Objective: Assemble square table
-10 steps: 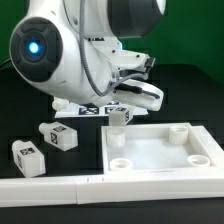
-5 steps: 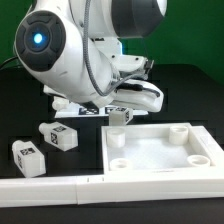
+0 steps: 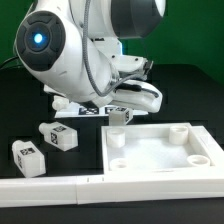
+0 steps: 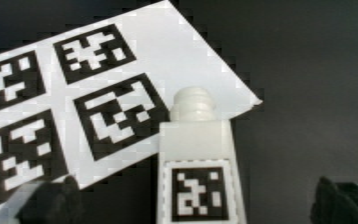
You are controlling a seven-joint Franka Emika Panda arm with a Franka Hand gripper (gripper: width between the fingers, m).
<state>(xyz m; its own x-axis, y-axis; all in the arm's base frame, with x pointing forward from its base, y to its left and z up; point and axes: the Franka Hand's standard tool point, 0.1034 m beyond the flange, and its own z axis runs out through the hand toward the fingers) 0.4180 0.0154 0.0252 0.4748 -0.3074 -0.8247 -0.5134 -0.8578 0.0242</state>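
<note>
The white square tabletop lies rim up at the exterior view's right, with round corner holes. A stubby white leg with a black-and-white tag lies on its side just behind its far left corner. My gripper hangs right over this leg. In the wrist view the leg lies between my two dark fingertips, with a gap on each side. The gripper is open and holds nothing. Two more tagged legs lie at the exterior view's left.
The marker board lies flat under the arm and beside the leg; it also shows in the wrist view. A long white L-shaped rail runs along the front edge. The arm's bulky body hides the table behind it.
The arm's upper body has shifted slightly up and to the exterior view's right. The gripper stays over the leg. The parts have not moved.
</note>
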